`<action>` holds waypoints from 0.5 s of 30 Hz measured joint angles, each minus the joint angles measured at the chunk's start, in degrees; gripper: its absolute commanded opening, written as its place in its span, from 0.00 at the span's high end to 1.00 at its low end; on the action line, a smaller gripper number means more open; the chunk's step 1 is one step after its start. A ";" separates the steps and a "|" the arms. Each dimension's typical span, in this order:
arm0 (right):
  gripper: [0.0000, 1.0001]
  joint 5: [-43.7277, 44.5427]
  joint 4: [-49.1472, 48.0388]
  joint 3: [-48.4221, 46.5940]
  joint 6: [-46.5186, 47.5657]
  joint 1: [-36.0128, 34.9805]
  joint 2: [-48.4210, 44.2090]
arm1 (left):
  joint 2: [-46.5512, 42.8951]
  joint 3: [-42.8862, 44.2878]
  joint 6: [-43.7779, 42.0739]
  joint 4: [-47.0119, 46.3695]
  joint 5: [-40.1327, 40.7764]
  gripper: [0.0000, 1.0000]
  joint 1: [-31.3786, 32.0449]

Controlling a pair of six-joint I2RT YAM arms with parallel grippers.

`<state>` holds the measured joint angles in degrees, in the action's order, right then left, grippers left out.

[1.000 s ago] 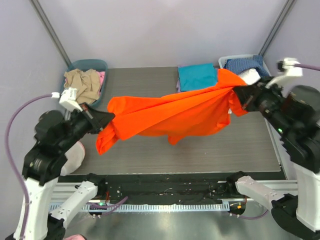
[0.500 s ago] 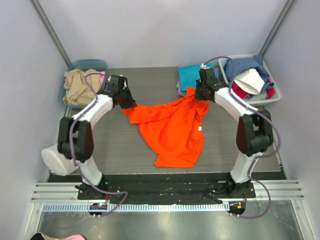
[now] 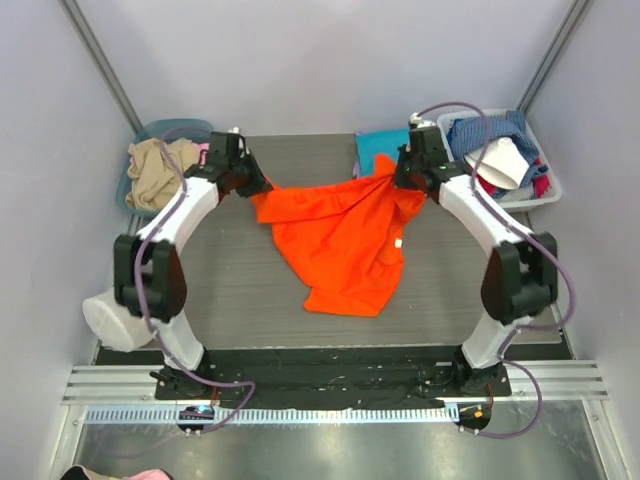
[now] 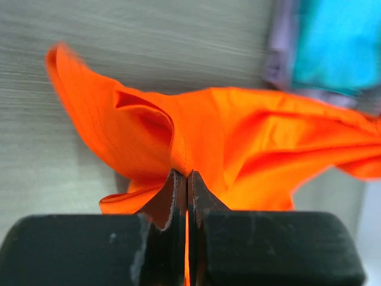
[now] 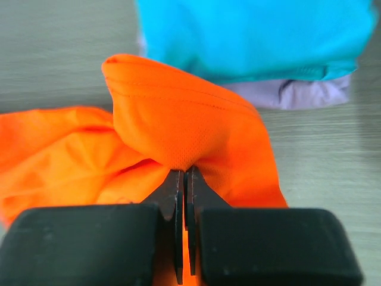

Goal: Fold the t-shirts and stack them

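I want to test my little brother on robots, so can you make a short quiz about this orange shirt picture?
1. True or false: the left hand and the right hand are both shut on the orange t-shirt.
2. What lies under the teal t-shirt? A) a lavender t-shirt B) a white towel C) a red cushion
3. Is the orange t-shirt folded flat yet? Answer yes or no.

Key: 1 true. 2 A. 3 no, it hangs crumpled between the two hands.
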<state>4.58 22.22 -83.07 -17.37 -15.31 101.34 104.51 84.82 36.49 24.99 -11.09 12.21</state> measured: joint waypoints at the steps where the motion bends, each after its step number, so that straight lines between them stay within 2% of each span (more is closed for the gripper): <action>1: 0.99 -0.42 1.44 0.00 0.04 0.00 -3.61 | -4.35 -0.85 -0.31 0.61 -0.07 1.00 0.39; 9: 0.99 -3.89 9.77 -3.67 0.61 -0.02 -30.18 | -38.42 -2.23 -2.25 8.48 -0.04 1.00 3.69; 15: 0.99 -8.70 19.08 -6.21 1.03 -0.11 -42.91 | -54.60 -2.25 -1.97 18.64 -0.11 1.00 3.56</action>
<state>-4.12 41.30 -89.27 -16.34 -15.42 58.43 49.91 82.56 34.52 43.64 -11.20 15.77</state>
